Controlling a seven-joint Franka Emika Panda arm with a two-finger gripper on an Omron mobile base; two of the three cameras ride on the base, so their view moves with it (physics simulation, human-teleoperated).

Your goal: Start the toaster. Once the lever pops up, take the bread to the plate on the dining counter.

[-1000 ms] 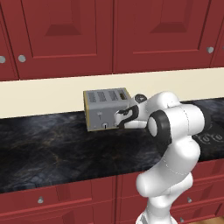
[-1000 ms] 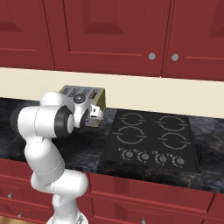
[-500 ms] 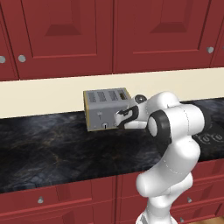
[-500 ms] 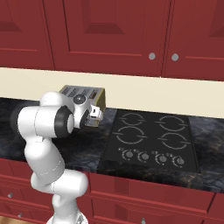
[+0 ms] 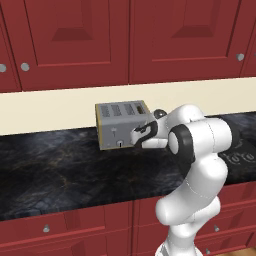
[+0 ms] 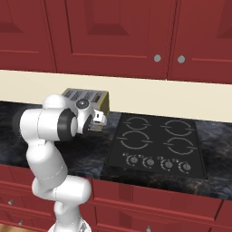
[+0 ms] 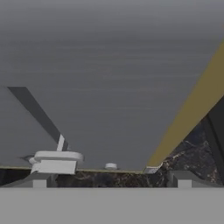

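The silver-grey toaster (image 5: 121, 124) (image 6: 85, 96) with brassy edges stands on the black worktop against the cream wall. My gripper (image 5: 136, 136) (image 6: 97, 119) (image 7: 111, 181) is open and pressed up close to the right side of the toaster's front face (image 7: 113, 87). In the hand view the pale lever (image 7: 55, 160) sits at the low end of its dark slot, just above one fingertip (image 7: 39, 180). A small knob (image 7: 110, 166) shows beside it. The other front tab (image 5: 114, 132) is up on the left. The bread shows down in the toaster's rightmost slot; the plate and dining counter are out of view.
A black four-burner cooktop (image 6: 156, 144) with front knobs lies right of the toaster. Red wall cabinets (image 5: 125, 35) hang above the cream backsplash, and red drawers (image 5: 75, 225) run under the black marbled worktop (image 5: 55, 165). My white arm bends over the counter's front edge.
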